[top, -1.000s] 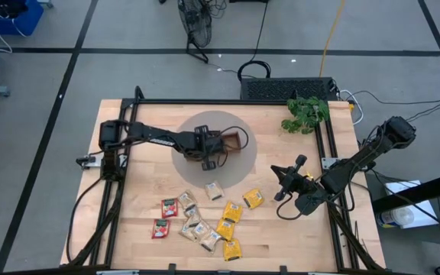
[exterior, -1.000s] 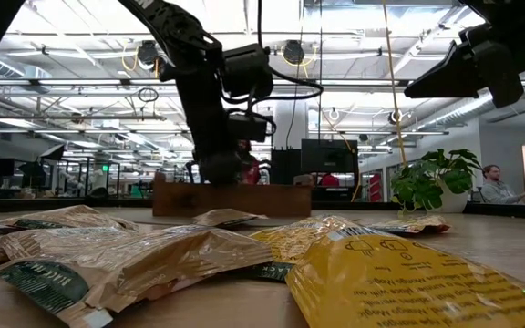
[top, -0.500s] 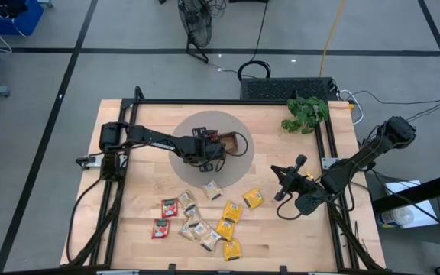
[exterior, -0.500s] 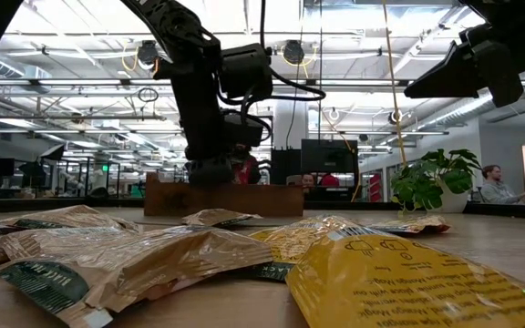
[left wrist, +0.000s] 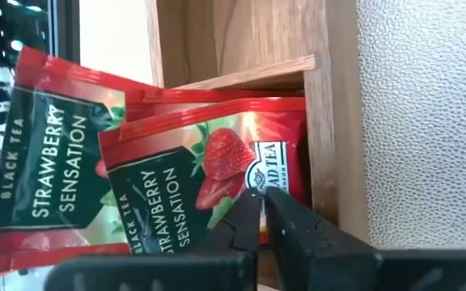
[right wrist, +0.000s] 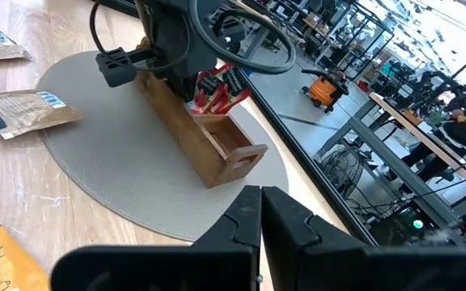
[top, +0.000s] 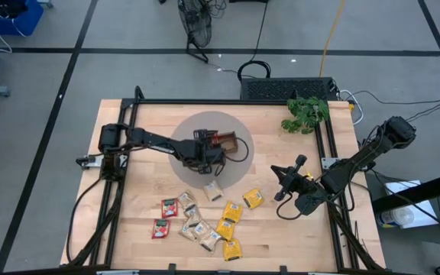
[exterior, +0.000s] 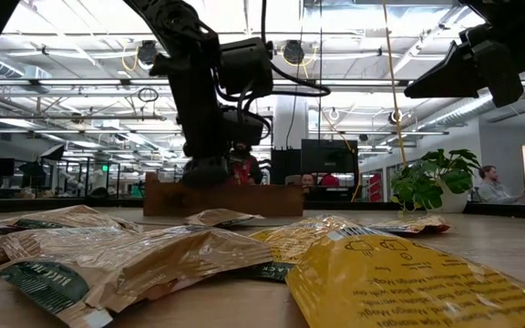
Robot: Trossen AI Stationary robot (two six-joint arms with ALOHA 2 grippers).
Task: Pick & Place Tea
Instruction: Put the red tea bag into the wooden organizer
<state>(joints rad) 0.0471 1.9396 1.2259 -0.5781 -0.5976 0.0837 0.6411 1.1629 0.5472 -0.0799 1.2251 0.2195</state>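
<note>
Nearest the front edge of the worktop (top: pixel 140 248), loose tea sachets (top: pixel 205 220) in red, yellow and beige lie scattered flat, a little toward the middle, with bare wood open on both sides of them. One beige sachet (top: pixel 214 190) lies apart, just behind the cluster at the rim of a round grey mat (top: pixel 186 172).

Toward the right edge, the right claw (top: pixel 278 183) hangs above the wood with its fingers pressed together, holding nothing, well apart from the sachets.

Farther back, on the mat, stands the wooden tray (right wrist: pixel 205 133). The left arm reaches in from the left edge, bent down over the tray; the left claw (left wrist: pixel 262 202) has its tips nearly touching over three red strawberry sachets (left wrist: pixel 188 174) leaning in an end compartment. Whether it grips one cannot be told.

A potted plant (top: pixel 305 113) sits near the far right corner.
</note>
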